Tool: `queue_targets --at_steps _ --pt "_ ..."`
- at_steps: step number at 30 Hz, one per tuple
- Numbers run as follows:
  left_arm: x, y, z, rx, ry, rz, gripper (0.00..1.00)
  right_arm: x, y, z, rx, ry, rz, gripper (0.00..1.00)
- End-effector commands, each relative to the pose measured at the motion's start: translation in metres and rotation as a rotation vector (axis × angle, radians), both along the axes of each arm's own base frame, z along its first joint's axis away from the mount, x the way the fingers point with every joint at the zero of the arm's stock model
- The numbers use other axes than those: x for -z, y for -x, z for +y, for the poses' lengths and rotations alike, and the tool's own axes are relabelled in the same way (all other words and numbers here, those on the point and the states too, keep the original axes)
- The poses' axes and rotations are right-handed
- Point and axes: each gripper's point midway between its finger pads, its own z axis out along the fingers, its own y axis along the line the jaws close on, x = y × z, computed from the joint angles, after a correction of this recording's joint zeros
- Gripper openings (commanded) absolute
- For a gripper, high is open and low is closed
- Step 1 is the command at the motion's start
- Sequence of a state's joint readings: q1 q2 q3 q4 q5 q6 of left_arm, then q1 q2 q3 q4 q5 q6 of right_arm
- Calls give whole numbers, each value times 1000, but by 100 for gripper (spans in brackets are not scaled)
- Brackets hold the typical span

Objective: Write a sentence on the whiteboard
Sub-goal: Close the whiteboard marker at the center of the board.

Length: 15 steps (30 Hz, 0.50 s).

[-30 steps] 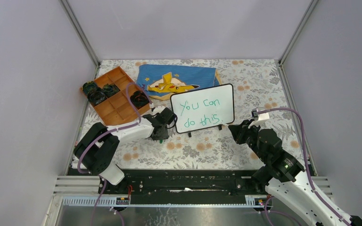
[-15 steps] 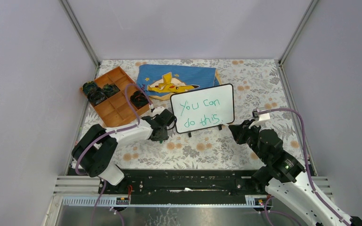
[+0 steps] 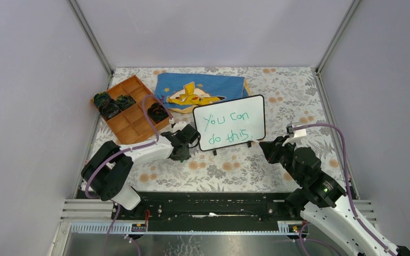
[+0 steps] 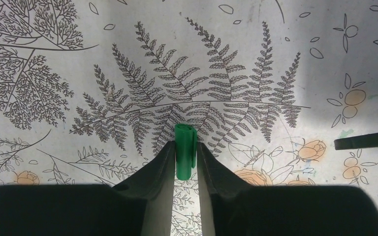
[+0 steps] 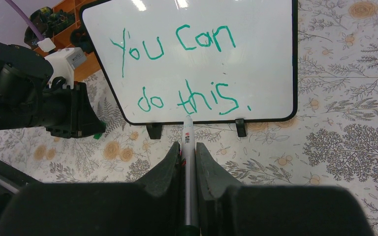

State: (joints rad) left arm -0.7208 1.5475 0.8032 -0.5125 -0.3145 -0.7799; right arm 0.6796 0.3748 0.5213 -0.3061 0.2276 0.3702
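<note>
The whiteboard [image 3: 229, 124] stands tilted on its black feet at mid table, also in the right wrist view [image 5: 256, 59]. On it is the sentence [image 3: 226, 128] in green, "You can do this." [image 5: 187, 73], in two lines. My right gripper [image 3: 265, 149] is shut on a white marker [image 5: 188, 162]; its tip points at the board's lower edge, just off the frame [image 5: 187, 117]. My left gripper [image 3: 182, 152] is left of the board, low over the cloth, and is closing on the green marker cap [image 4: 185, 151].
An orange compartment tray [image 3: 129, 109] with several dark parts stands at the back left. A blue Pikachu cloth [image 3: 200, 90] lies behind the board. The floral tablecloth [image 3: 299, 96] covers the table. Walls close in on both sides.
The right gripper with the marker has not moved. The left arm holds still. The writing is unchanged.
</note>
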Motion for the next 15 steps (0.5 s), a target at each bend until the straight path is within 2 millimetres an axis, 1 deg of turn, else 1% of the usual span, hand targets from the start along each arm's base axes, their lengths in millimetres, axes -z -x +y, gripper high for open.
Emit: queue_targets --at_steps 1,5,8,11,15 --pt "21 31 18 4 -77 119 25 -11 -5 -3 27 -12 -36 0" --pt "23 33 18 7 -76 123 12 -12 -5 -4 29 -12 -38 0" --pt "22 32 18 3 -72 116 0 -12 -5 -4 28 -8 -35 0" --pt "16 29 17 -9 -59 92 0 -11 -5 -3 28 -6 -32 0" --pt "1 23 17 -24 -44 49 0 -14 -6 -3 26 -5 -34 0"
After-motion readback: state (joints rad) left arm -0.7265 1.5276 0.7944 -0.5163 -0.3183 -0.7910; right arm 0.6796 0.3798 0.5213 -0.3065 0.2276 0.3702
